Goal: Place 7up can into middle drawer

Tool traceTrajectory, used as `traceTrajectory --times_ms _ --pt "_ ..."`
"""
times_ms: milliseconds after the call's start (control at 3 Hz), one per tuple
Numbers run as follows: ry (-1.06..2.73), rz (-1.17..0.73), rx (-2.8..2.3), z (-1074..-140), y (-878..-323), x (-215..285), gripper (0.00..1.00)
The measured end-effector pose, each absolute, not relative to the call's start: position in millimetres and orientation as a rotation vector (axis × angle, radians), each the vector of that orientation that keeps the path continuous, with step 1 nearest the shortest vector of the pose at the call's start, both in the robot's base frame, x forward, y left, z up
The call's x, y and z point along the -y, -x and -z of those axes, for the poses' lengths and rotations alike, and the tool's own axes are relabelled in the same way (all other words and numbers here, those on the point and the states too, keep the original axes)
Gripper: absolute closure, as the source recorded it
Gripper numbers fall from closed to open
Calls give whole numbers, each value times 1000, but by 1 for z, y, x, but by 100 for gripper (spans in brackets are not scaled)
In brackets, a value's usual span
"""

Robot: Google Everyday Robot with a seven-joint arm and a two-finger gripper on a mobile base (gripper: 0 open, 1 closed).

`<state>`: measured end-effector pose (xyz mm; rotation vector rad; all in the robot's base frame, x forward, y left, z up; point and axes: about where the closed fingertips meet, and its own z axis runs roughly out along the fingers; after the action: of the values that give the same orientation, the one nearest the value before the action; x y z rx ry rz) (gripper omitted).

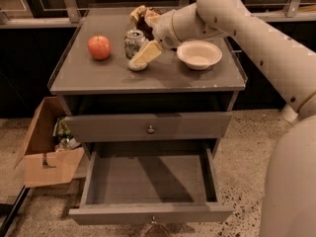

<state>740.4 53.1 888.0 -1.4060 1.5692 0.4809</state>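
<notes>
The 7up can [133,42] stands upright on the grey cabinet top [98,75], between a red apple [99,47] and a white bowl [199,54]. My gripper [139,57] reaches in from the right at the end of the cream arm. It sits low against the can's right front side, touching or almost touching it. The can is still on the surface. The middle drawer [148,181] is pulled wide open below, and its grey inside holds nothing. Its front panel [150,214] is nearest the camera.
The drawer above it is closed and shows only its face and knob [150,129]. A brown chip bag [144,18] lies behind the can and gripper. An open cardboard box [42,152] with items sits on the floor at the left. My arm spans the right side.
</notes>
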Motion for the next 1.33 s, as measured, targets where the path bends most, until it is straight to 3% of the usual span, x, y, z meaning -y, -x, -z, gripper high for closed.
traceTrajectory --times_ms 1333 --pt "1392 -548 -1626 -861 -759 -72 0"
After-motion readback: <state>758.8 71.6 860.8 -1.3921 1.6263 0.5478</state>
